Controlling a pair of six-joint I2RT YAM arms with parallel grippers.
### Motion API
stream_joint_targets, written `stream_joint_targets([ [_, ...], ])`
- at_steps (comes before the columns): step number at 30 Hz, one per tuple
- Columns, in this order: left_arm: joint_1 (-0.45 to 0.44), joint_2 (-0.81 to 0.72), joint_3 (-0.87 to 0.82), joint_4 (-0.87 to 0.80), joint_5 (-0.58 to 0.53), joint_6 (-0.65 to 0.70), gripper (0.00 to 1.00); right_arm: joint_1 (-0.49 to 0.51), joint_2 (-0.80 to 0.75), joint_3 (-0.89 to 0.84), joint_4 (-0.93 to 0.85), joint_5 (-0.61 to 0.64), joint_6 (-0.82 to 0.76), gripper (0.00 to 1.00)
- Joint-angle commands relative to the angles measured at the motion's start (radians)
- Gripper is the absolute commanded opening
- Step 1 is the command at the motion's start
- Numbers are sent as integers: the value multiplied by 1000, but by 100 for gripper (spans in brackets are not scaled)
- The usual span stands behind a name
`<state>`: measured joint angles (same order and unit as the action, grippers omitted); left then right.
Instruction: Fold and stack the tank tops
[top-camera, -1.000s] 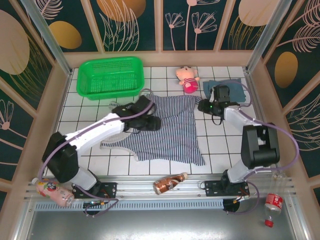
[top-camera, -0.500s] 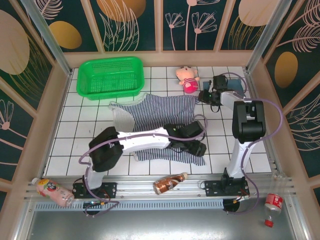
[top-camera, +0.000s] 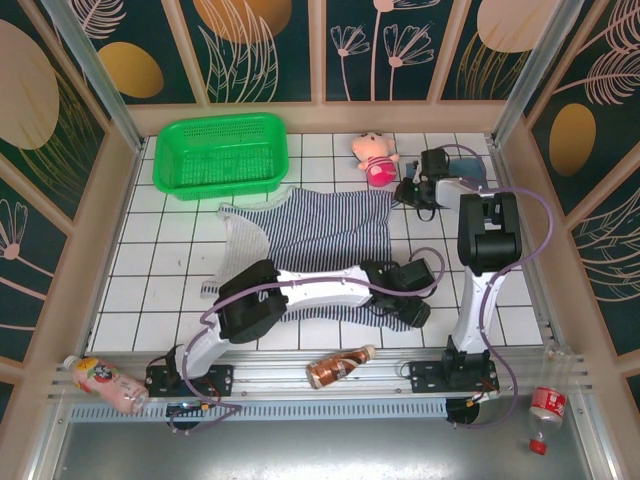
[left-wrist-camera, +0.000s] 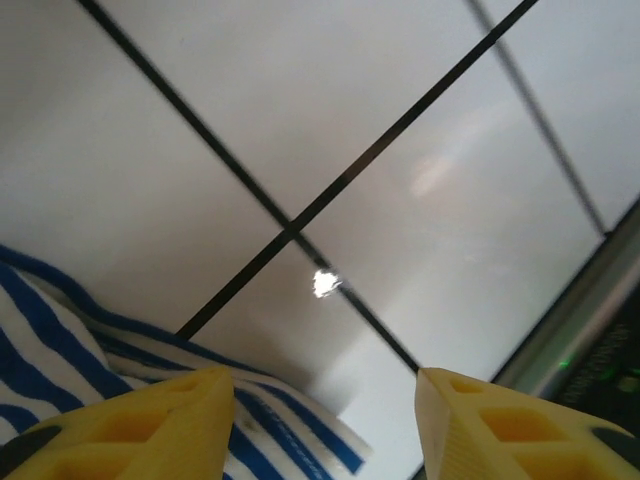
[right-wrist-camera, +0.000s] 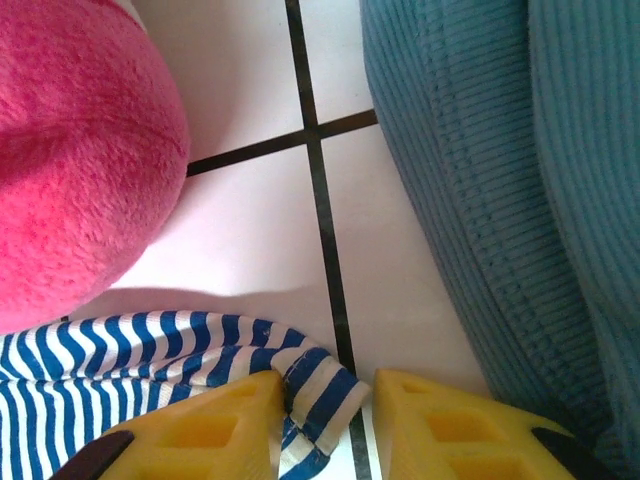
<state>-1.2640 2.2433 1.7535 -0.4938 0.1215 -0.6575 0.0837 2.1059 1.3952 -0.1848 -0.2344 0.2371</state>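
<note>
The striped tank top (top-camera: 320, 235) lies spread flat mid-table. My left gripper (top-camera: 415, 302) is low at its near right corner. In the left wrist view that gripper (left-wrist-camera: 325, 425) is open, and the striped corner (left-wrist-camera: 285, 430) lies between the fingers, against the left one. My right gripper (top-camera: 405, 193) is at the top's far right corner. In the right wrist view the right gripper (right-wrist-camera: 330, 425) is narrowly open around the striped strap end (right-wrist-camera: 320, 385), with a thin gap at the right finger. The teal tank top (top-camera: 468, 165) (right-wrist-camera: 520, 200) lies folded just right of it.
A pink plush doll (top-camera: 373, 155) (right-wrist-camera: 70, 150) sits close left of the right gripper. A green basket (top-camera: 220, 150) stands at the far left. Bottles lie along the near rail (top-camera: 340, 367) (top-camera: 100, 380) (top-camera: 547, 405). Frame posts wall both sides.
My left arm swung from over the top's middle across to its near right corner. The right gripper moved to the far right strap and its fingers narrowed.
</note>
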Motion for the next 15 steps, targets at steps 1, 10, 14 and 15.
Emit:
stream_joint_targets([
  [1,-11,41,51,-105,-49,32,50,8,45,24,5,-15,-5,29],
  [10,-54,-26,-22,-114,-17,-13,51,0,60,39,4,-24,-16,27],
  [14,-64,15,-21,-176,-32,3,48,-4,75,42,6,-30,-16,23],
  [15,-64,18,-17,-190,-45,5,47,-4,77,42,8,-31,-14,22],
])
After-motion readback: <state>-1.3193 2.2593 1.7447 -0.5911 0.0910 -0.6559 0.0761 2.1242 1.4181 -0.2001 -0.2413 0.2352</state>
